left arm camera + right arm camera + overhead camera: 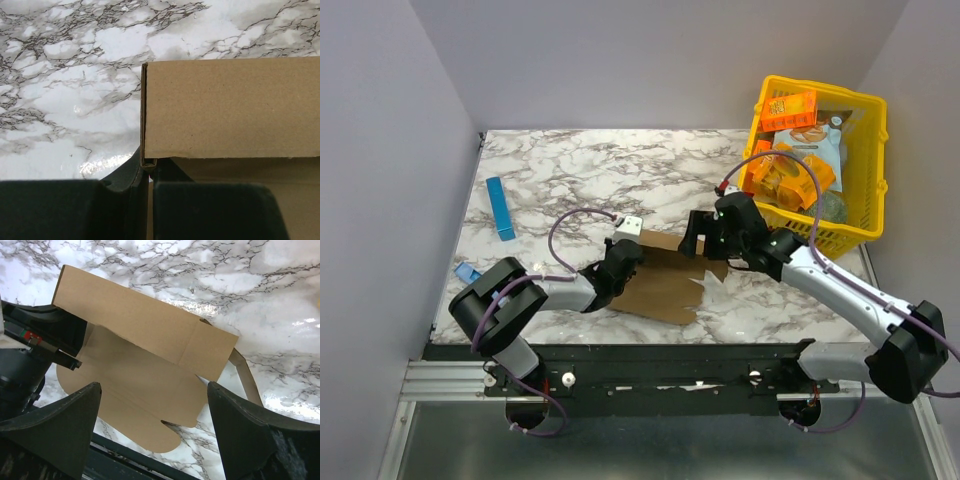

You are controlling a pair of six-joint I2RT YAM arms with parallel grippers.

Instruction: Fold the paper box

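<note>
A yellow plastic basket (875, 130) with an open lattice wall stands at the far right corner of the white, grey-veined marble bench (570, 170), with orange printed snack boxes (788, 110) inside it. The plain brown cardboard paper box (665, 285) lies on the bench to the left of that basket and nearer the arms, well apart from it. It is a die-cut sheet only partly formed. Its base lies flat with rounded flaps at the near edge, and one long panel (130, 315) along the side towards the basket's row is raised from it. A creased end section shows on that panel in the right wrist view.

The left claw (620, 262) sits at the end of the paper box farthest from the basket. Its fingers (125, 175) are drawn narrow and pinch the corner edge of the raised panel (225, 110).

The right claw (154, 387) is at the end of the box nearest the basket. It is spread wide above the cardboard with nothing held.

A slim blue bar (501, 208) lies on the bench far to the left of the basket, beyond the box.
</note>
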